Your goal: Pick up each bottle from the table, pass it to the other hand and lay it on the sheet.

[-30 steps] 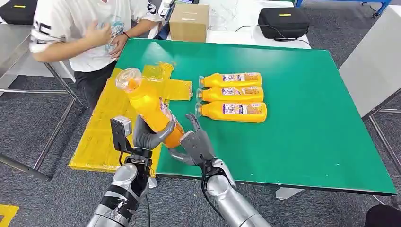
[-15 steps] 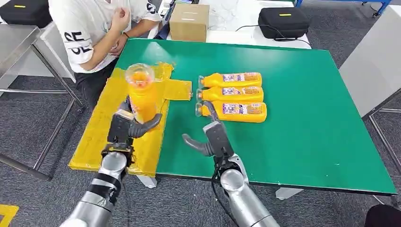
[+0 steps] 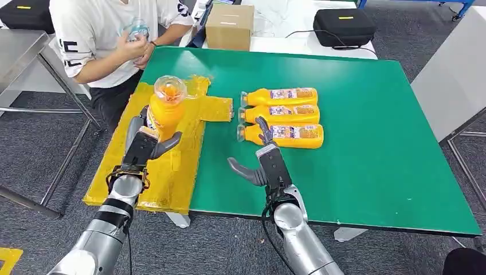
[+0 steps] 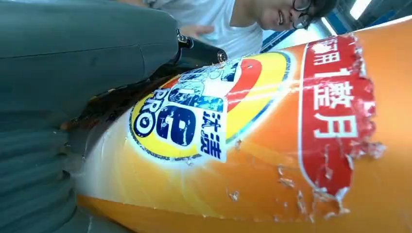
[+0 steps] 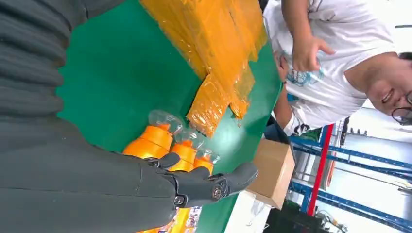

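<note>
One orange bottle (image 3: 164, 113) stands upright in the left hand (image 3: 143, 143), whose fingers wrap its lower body above the yellow sheet (image 3: 143, 172) on the left part of the green table (image 3: 372, 143); the left wrist view shows its printed label (image 4: 194, 121) close up. The right hand (image 3: 265, 162) hangs released over the table, fingers spread and holding nothing, just near of three more orange bottles (image 3: 281, 117) lying side by side, caps pointing left toward the sheet. At the far left a person (image 3: 109, 40) in a white shirt sits by the table's corner, and a cardboard box (image 3: 229, 26) rests beyond the far edge.
</note>
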